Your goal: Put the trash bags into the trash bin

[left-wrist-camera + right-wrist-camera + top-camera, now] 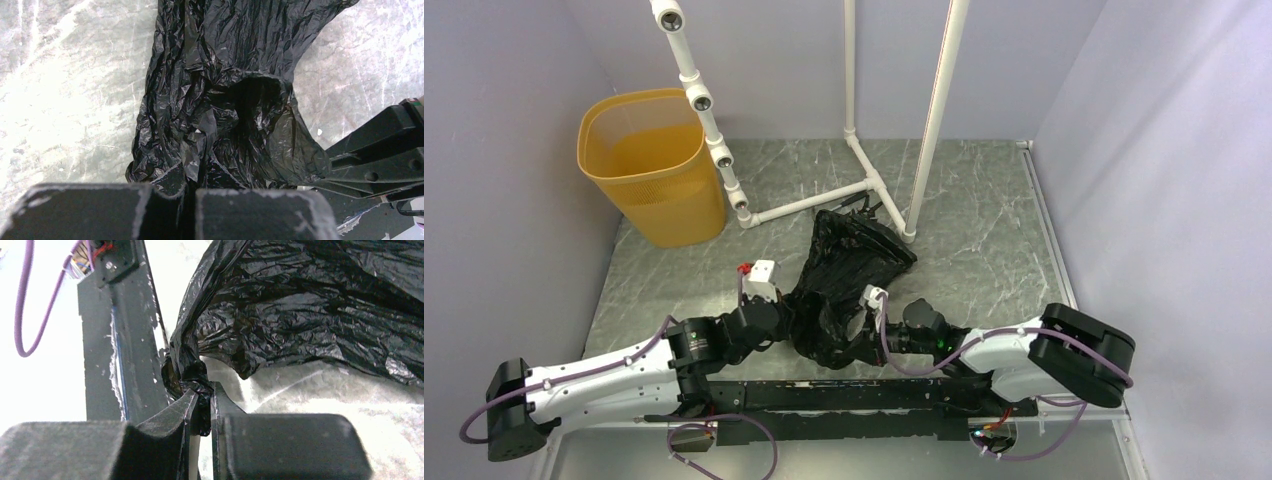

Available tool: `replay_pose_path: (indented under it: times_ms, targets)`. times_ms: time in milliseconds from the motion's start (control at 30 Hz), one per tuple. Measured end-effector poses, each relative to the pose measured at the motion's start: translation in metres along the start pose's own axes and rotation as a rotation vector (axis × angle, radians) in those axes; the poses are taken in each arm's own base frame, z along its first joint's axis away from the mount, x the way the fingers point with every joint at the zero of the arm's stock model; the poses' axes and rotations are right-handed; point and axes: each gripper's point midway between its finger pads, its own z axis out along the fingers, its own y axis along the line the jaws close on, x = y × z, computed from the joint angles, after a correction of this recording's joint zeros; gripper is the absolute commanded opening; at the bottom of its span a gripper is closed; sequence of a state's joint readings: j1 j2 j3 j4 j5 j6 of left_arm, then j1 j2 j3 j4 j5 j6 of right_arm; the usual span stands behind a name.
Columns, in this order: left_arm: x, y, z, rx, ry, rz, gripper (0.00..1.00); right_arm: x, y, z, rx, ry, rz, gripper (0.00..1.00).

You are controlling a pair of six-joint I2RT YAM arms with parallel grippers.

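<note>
left gripper (190, 187): pinched tight on a fold of the trash bag (220, 100) | right gripper (202, 407): pinched tight on a twisted bit of the same bag | why: two holds likely make lifting easier | bag: crumpled on the table (984, 220) | trash bin (669, 205): far left, well apart, bag not in it yet

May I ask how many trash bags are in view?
1: the black trash bag lies on the table, pinched by the left gripper and right gripper; more may be bundled inside.
</note>
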State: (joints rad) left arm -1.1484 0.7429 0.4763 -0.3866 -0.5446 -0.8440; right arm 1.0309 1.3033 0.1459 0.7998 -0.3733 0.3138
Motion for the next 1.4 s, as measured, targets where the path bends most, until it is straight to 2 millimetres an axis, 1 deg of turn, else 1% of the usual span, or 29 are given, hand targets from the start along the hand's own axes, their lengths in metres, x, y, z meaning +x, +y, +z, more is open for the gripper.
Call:
replay_pose_path:
  times_ms: [100,167,267,300,400,500,600,667,733,833,1000,1100,1167,1300,1400]
  targets:
    - [-0.001,0.0,0.0,0.001,-0.004,-0.009,0.02,-0.012,0.005,-0.001,-0.014,-0.036,-0.008,0.16]
    - [-0.002,0.0,-0.001,0.002,-0.006,-0.012,0.02,-0.025,0.009,-0.002,-0.021,-0.07,-0.019,0.18]
    - [-0.003,0.0,-0.003,0.005,-0.008,-0.013,0.02,-0.054,0.018,-0.01,-0.031,-0.16,-0.051,0.21]
    - [-0.003,0.0,-0.003,0.008,-0.01,-0.014,0.02,-0.065,0.022,-0.014,-0.032,-0.201,-0.064,0.21]
    - [-0.005,-0.004,-0.004,0.031,-0.014,0.0,0.02,-0.092,0.03,-0.025,-0.031,-0.283,-0.092,0.23]
    - [-0.008,-0.02,-0.005,0.106,-0.015,0.017,0.03,-0.112,0.036,-0.03,-0.029,-0.316,-0.109,0.24]
    - [-0.014,-0.045,-0.007,0.217,-0.025,0.015,0.02,-0.124,0.038,-0.029,-0.018,-0.312,-0.109,0.24]
    - [-0.02,-0.062,-0.009,0.289,-0.04,0.005,0.02,-0.125,0.037,-0.028,-0.015,-0.301,-0.102,0.25]
    - [-0.026,-0.076,-0.01,0.347,-0.056,-0.006,0.02,-0.121,0.036,-0.025,-0.01,-0.282,-0.088,0.26]
    - [-0.027,-0.086,-0.008,0.383,-0.058,-0.014,0.02,-0.112,0.033,-0.021,-0.007,-0.249,-0.055,0.27]
    - [-0.017,-0.091,0.001,0.388,-0.027,-0.011,0.02,-0.101,0.031,-0.014,-0.015,-0.205,-0.008,0.3]
    - [-0.012,-0.092,0.004,0.392,-0.019,-0.028,0.02,-0.096,0.03,-0.01,-0.019,-0.184,0.007,0.35]
    - [-0.01,-0.092,0.006,0.392,-0.016,-0.036,0.03,-0.094,0.03,-0.009,-0.021,-0.177,0.014,0.37]
    - [-0.012,-0.093,0.005,0.399,-0.022,-0.059,0.02,-0.094,0.031,-0.008,-0.032,-0.174,0.018,0.4]
    - [-0.013,-0.092,0.003,0.403,-0.031,-0.073,0.02,-0.091,0.032,-0.005,-0.038,-0.163,0.021,0.45]
